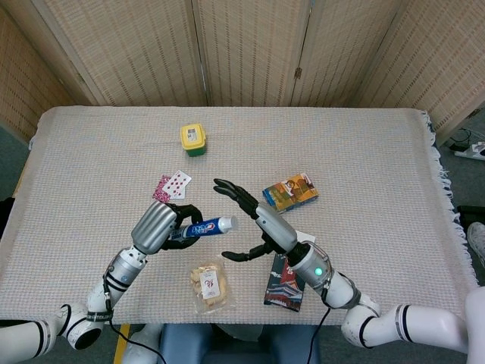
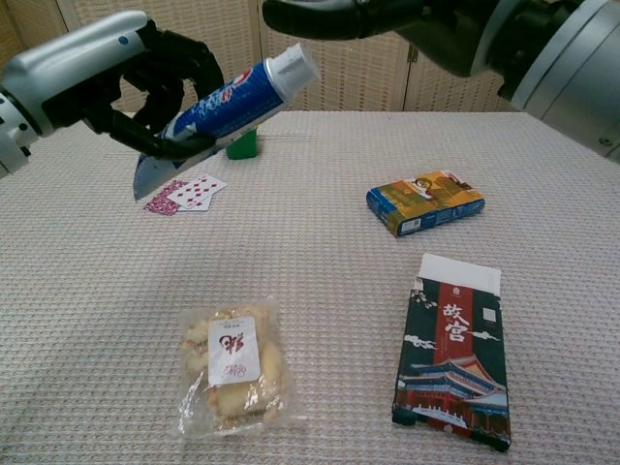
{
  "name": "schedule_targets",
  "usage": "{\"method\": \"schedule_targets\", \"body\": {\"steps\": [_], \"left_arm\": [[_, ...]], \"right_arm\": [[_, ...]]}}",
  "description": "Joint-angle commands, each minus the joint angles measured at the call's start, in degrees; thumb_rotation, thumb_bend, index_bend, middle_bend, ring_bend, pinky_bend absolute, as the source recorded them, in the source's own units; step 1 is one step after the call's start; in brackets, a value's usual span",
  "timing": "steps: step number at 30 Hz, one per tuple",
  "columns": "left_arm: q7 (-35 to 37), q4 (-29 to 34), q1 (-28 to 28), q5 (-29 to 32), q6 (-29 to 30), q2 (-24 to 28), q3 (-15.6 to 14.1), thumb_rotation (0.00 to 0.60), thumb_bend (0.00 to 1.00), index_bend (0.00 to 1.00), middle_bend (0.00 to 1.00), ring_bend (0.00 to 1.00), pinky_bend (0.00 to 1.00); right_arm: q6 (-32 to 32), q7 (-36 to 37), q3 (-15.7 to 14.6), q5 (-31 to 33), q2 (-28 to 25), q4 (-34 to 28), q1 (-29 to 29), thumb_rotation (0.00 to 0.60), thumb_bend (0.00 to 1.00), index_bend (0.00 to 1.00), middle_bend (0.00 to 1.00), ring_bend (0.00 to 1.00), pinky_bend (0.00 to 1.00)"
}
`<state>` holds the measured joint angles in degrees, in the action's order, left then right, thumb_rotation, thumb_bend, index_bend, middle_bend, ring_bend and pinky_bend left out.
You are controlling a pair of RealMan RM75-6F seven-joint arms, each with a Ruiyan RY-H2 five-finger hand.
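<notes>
Our left hand [image 1: 163, 225] is clenched around the lower body of a toothpaste tube [image 1: 206, 227], held in the air above the desk [image 1: 364, 152] a little way in from its near edge, with the white cap end jutting out toward our right hand [image 1: 254, 227]. That right hand is released: fingers spread wide, thumb low, holding nothing, and apart from the cap in both views.

We judge the main risk to be the tube slipping. The grip sits toward the flat tail, so most of the length overhangs, and a squeeze could bend the soft body or tip the cap down. If our right hand closes off-line, it could knock the cap and twist the tube out of the left fingers, dropping it onto the snack bag [image 1: 209, 286] lying right below at the near edge.

Further out lie the playing cards [image 1: 173, 184], the colourful box [image 1: 290, 192] and the yellow container [image 1: 193, 139] nearer the far edge.
</notes>
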<state>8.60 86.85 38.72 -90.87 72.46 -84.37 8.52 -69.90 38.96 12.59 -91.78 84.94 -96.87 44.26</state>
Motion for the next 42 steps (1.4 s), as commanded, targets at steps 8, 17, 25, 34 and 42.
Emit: {"method": "schedule_targets", "body": {"steps": [8, 17, 25, 34, 42], "left_arm": [[-11.1, -5.9, 1.3, 13.3, -12.9, 0.5, -0.1, 0.6, 0.74, 0.8, 0.82, 0.72, 0.8], [-25.6, -10.6, 2.7, 26.8, -20.2, -1.3, 0.2, 0.6, 0.72, 0.67, 0.74, 0.61, 0.67], [-31.9, -13.0, 3.3, 32.2, -21.1, -3.2, -0.1, 0.6, 0.69, 0.44, 0.52, 0.41, 0.56], [-31.5, -10.5, 1.4, 31.0, -17.0, -2.1, -0.5, 0.6, 0.55, 0.15, 0.32, 0.24, 0.38], [-24.5, -3.9, -4.6, 24.6, -8.3, 4.6, -1.7, 0.6, 0.55, 0.2, 0.32, 0.24, 0.35]], "right_arm": [[0.3, -11.9, -1.9, 1.1, -10.0, -3.8, -3.6, 0.544, 0.27, 0.0, 0.0, 0.0, 0.0], [0.4, -27.1, -5.9, 3.6, -16.6, -6.0, -8.7, 0.549, 0.27, 0.0, 0.0, 0.0, 0.0], [-1.6, -31.8, -8.3, 4.0, -19.1, -6.5, -12.9, 0.552, 0.27, 0.0, 0.0, 0.0, 0.0], [-3.1, -33.9, -10.0, 4.5, -21.7, -5.2, -16.7, 0.552, 0.27, 0.0, 0.0, 0.0, 0.0], [-7.2, -36.9, -11.3, 5.8, -23.7, -4.3, -22.0, 0.599, 0.27, 0.0, 0.0, 0.0, 0.0]]}}
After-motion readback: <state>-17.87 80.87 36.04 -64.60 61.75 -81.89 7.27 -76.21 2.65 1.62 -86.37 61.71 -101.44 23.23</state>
